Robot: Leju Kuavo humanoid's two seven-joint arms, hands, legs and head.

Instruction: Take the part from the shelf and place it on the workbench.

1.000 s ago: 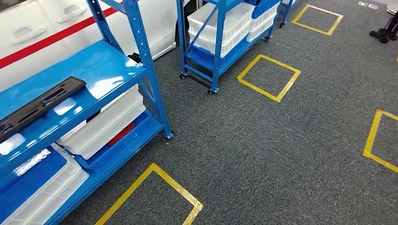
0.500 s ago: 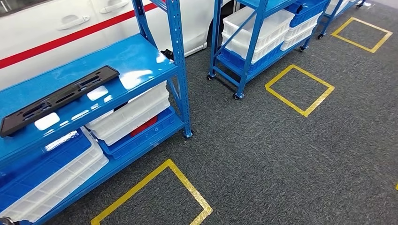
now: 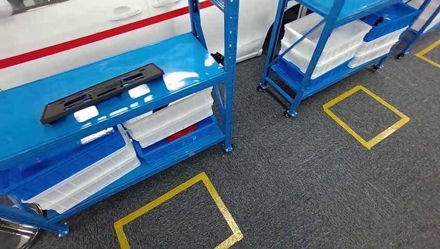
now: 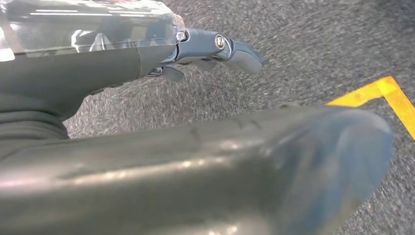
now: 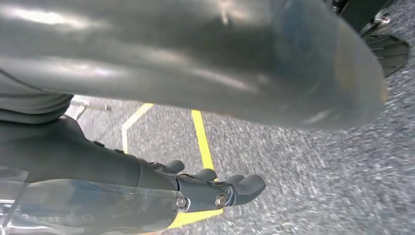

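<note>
Reaching for the part from this place can go wrong in some ways, I think. The long flat black plastic part [image 3: 102, 92] lies on the glossy top board of the blue metal shelf [image 3: 192, 57], on the left of the scene, and it sits about parallel to the near edge of the board. If the robot stops too far to the right, one hand may take only the right end of the part, and such a long thin piece can tip or swing and slide off the smooth board. The blue upright post [image 3: 230, 62] at the right corner of the shelf is also a danger: an arm that comes in from the right can hit it. The yellow tape square [image 3: 176, 210] on the grey carpet floor [image 3: 311, 176] is just in front of the shelf; I judge it marks where to stand, and missing it makes the reach awkward.

The part looks rigid and thin, with several long slots along it and a matte surface. It rests flat, nothing lies on it, and bright reflections of lamps are on the board beside it. Under the board stand white plastic bins [image 3: 171, 116].

The left hand [image 4: 215, 49] hangs over the carpet with fingers loosely apart, holding nothing. The right hand [image 5: 210, 188] is the same, over a yellow line.
</note>
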